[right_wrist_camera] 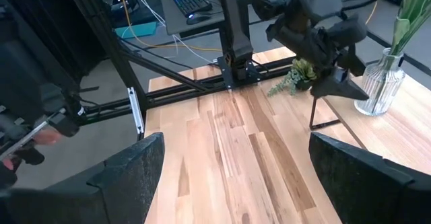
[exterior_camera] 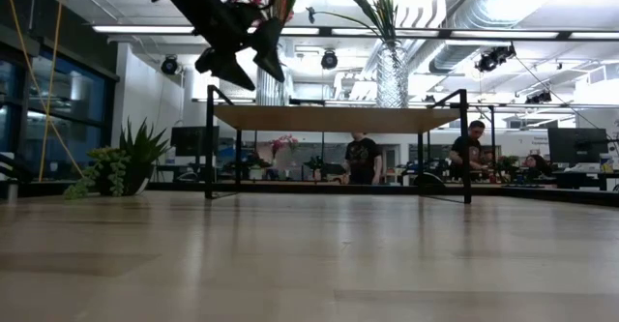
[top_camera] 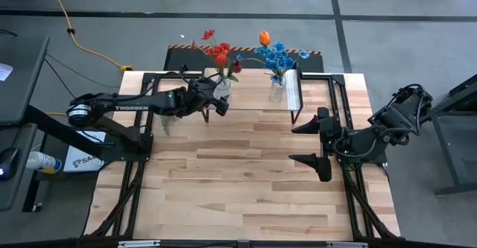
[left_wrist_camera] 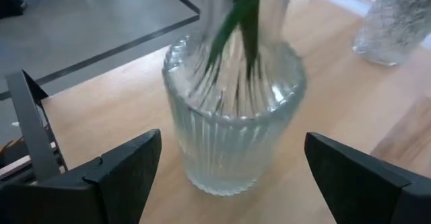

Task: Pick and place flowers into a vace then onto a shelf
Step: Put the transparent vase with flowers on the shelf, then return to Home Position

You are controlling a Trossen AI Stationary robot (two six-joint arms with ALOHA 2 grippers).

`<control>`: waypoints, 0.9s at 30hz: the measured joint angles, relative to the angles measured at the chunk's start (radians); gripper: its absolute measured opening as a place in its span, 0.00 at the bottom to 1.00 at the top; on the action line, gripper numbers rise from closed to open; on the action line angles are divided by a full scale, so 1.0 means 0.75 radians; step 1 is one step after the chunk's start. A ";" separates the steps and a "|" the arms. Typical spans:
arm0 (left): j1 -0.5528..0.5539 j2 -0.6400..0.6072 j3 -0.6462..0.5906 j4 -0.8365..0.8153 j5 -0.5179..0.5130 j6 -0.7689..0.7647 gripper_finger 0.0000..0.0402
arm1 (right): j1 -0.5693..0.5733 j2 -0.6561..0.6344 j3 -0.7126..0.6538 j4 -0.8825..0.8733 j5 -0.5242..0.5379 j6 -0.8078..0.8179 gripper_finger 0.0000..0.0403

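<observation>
Left hand (left_wrist_camera: 232,167), fingers spread wide, faces the ribbed vase (left_wrist_camera: 232,116) of red flowers (top_camera: 218,53) on the shelf (exterior_camera: 334,119); next, judging by the gap, withdrawing clear; right hand (top_camera: 322,144) waits wide.

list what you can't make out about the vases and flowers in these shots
- Ribbed clear glass vase, left wrist view: its red flowers are cut off by the picture edge; only blurred green stems show.
- Low view: the blue flowers in the textured glass vase are cropped at the edge.
- Low view: the left gripper hides the ribbed vase.
- Small spiky green plant, high view: mostly hidden under the left arm.
</observation>
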 joint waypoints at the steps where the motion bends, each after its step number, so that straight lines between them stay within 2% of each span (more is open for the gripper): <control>1: -0.001 -0.010 0.000 -0.001 0.000 0.000 0.99 | 0.001 0.000 0.000 0.000 0.000 0.000 0.89; 6: -0.035 -0.041 0.001 -0.015 0.022 -0.003 1.00 | 0.000 0.000 0.000 0.000 0.001 0.000 0.89; 11: -0.130 -0.080 0.002 -0.026 0.088 -0.037 1.00 | 0.000 0.000 0.000 0.000 0.001 0.000 0.89; 20: -0.409 -0.264 0.001 -0.129 0.208 -0.044 0.99 | 0.000 0.000 0.000 -0.001 -0.003 0.000 0.89; 27: -0.607 -0.457 0.003 -0.209 0.157 -0.005 0.99 | 0.001 0.000 0.000 -0.001 -0.001 0.000 0.89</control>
